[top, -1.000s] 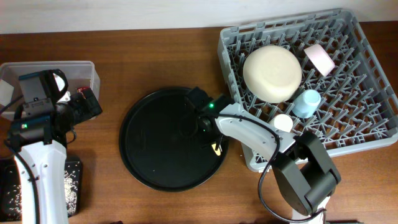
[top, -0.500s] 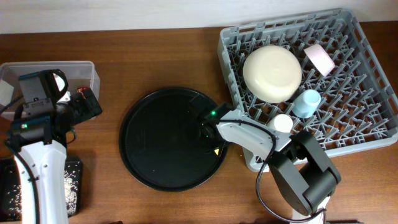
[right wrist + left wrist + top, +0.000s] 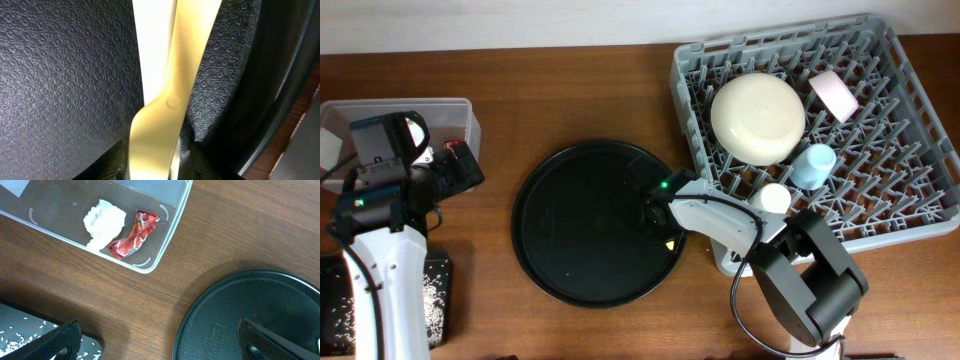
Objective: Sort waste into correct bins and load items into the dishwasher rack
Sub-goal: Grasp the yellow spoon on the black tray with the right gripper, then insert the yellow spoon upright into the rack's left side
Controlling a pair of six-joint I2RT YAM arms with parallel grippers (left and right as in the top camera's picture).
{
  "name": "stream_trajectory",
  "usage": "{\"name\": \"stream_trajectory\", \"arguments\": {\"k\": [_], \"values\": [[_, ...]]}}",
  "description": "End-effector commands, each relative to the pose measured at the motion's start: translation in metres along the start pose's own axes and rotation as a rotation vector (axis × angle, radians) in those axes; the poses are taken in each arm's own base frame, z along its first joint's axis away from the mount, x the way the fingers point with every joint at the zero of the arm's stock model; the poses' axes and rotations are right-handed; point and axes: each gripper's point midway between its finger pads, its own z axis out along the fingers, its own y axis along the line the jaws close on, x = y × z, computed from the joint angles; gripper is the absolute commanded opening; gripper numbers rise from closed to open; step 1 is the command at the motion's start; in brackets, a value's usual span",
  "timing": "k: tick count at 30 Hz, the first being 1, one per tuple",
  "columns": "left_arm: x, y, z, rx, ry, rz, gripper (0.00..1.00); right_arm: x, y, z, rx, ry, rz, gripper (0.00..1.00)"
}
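Note:
The grey dishwasher rack (image 3: 895, 215) holds an upturned cream bowl (image 3: 758, 117), a pink bowl (image 3: 833, 93), a light blue cup (image 3: 813, 165) and a white cup (image 3: 775, 197). My right gripper (image 3: 658, 212) is down on the right side of the round black tray (image 3: 575, 225). It is shut on a pale yellow piece of cutlery (image 3: 157, 95), whose tip shows overhead (image 3: 667, 240). My left gripper (image 3: 160, 347) is open and empty beside the clear tub (image 3: 172, 225), which holds the paper wad (image 3: 104, 222) and the red wrapper (image 3: 134, 235).
The shallow black tray (image 3: 435, 300) with rice grains lies at the front left, partly under my left arm, and also shows in the left wrist view (image 3: 15, 340). A white object (image 3: 730, 262) stands at the rack's front edge, half hidden by my right arm.
My right gripper has moved from the round tray's back right toward its right rim and come down on the cutlery. The left arm has not moved.

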Motion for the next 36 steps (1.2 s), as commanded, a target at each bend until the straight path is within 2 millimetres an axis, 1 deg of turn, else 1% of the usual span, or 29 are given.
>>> {"name": "stream_trajectory", "arguments": {"k": [1, 4, 8, 10, 19, 20, 21, 22, 23, 25, 30, 36], "values": [[-0.003, 0.0, -0.005, 0.001, -0.015, 0.003, 0.99, -0.014, 0.0, -0.012, 0.008, -0.051, 0.007, 0.45], [-0.003, 0.0, -0.005, 0.001, -0.015, 0.003, 0.99, -0.017, 0.003, -0.017, -0.002, -0.053, 0.007, 0.45], [-0.003, 0.0, -0.005, 0.001, -0.015, 0.003, 0.99, -0.014, 0.003, -0.017, -0.003, -0.039, 0.01, 0.44], [-0.003, 0.0, -0.005, 0.001, -0.015, 0.003, 0.99, -0.012, 0.007, -0.017, -0.028, -0.03, 0.008, 0.39], [-0.003, 0.0, -0.005, 0.001, -0.015, 0.003, 0.99, -0.008, 0.008, -0.016, -0.037, -0.01, 0.008, 0.38], [-0.003, 0.0, -0.005, 0.001, -0.015, 0.003, 0.99, -0.008, 0.008, -0.016, -0.037, -0.01, 0.008, 0.37], [-0.003, 0.0, -0.005, 0.001, -0.015, 0.003, 0.99, -0.008, 0.008, -0.016, -0.037, -0.01, 0.008, 0.32], [-0.003, 0.0, -0.005, 0.001, -0.015, 0.003, 0.99, -0.007, 0.008, -0.016, -0.036, -0.009, 0.008, 0.31], [-0.003, 0.0, -0.005, 0.001, -0.015, 0.003, 0.99, -0.007, 0.008, -0.015, -0.036, -0.007, 0.007, 0.27], [-0.003, 0.0, -0.005, 0.001, -0.015, 0.003, 0.99, -0.007, 0.008, -0.015, -0.036, -0.007, 0.007, 0.25], [-0.003, 0.0, -0.005, 0.001, -0.015, 0.003, 0.99, -0.007, 0.008, -0.016, -0.037, -0.01, 0.007, 0.25], [-0.003, 0.0, -0.004, 0.001, -0.014, 0.003, 0.99, -0.013, 0.01, -0.029, -0.047, -0.036, 0.008, 0.25]]}}
